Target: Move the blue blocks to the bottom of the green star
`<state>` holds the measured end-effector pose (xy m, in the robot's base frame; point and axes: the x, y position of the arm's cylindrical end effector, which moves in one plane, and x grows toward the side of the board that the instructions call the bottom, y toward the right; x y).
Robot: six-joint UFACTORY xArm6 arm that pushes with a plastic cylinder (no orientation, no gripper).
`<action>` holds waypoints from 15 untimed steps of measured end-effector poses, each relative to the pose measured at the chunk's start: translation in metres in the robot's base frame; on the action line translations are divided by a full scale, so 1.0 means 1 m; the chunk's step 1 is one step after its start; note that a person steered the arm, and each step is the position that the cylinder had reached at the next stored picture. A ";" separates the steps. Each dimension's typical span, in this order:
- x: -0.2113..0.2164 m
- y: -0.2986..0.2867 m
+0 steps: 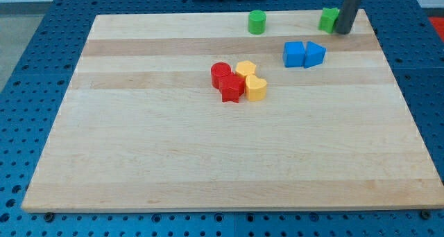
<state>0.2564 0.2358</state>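
Note:
Two blue blocks sit side by side right of centre near the view's top: a blue cube and a blue wedge-like block, touching. A green block, partly hidden by my rod, lies at the top right; its star shape is hard to make out. A green cylinder stands at the top centre. My tip rests on the board just right of the green block, touching or nearly touching it, above and right of the blue blocks.
A cluster of two red blocks and two yellow blocks lies left of the blue ones near the board's middle. The wooden board ends at a blue pegboard surround.

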 end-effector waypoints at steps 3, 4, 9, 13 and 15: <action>0.112 0.020; 0.152 -0.036; 0.106 -0.093; 0.077 -0.035; 0.126 -0.113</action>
<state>0.3820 0.1228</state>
